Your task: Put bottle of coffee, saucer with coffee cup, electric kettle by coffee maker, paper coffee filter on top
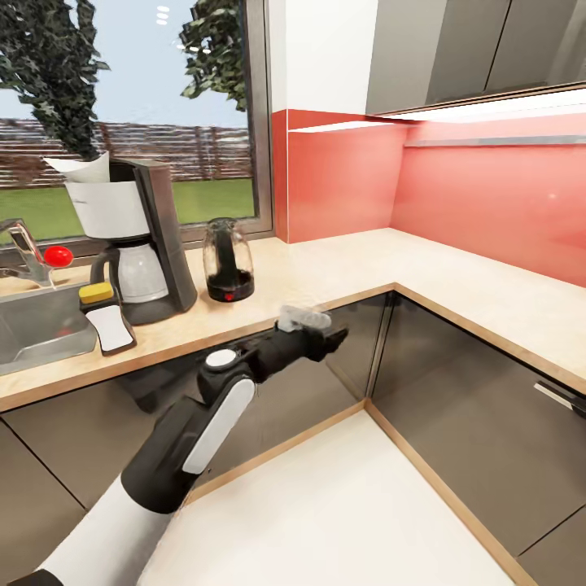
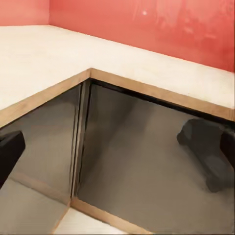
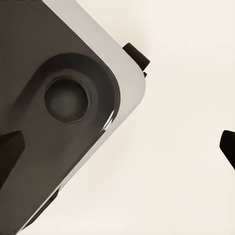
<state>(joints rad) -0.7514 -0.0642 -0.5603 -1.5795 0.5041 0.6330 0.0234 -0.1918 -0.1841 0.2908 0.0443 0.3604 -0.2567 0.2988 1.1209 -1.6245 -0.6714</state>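
Nearest you, your left arm reaches out over the pale floor [image 1: 325, 505] toward the dark cabinet fronts [image 1: 456, 391], and the left gripper [image 1: 321, 330] hangs in front of the inner corner, just below the counter edge. In the left wrist view its fingertips [image 2: 9, 152] sit at opposite picture edges, so it is spread wide with nothing between. The right gripper [image 3: 117, 147] points down at the floor beside the robot's own base [image 3: 58, 98]; its dark tips sit far apart, so likely spread too, though only slivers show. Farther back on the countertop [image 1: 342, 268], the electric kettle [image 1: 228, 260] stands just beside the coffee maker [image 1: 138, 236], not touching. A paper coffee filter [image 1: 85, 167] sits on top of the coffee maker. Left of that is the sink [image 1: 37, 330] with a faucet [image 1: 24, 248]. Red backsplash [image 1: 488, 195] and a window [image 1: 130, 114] are behind.
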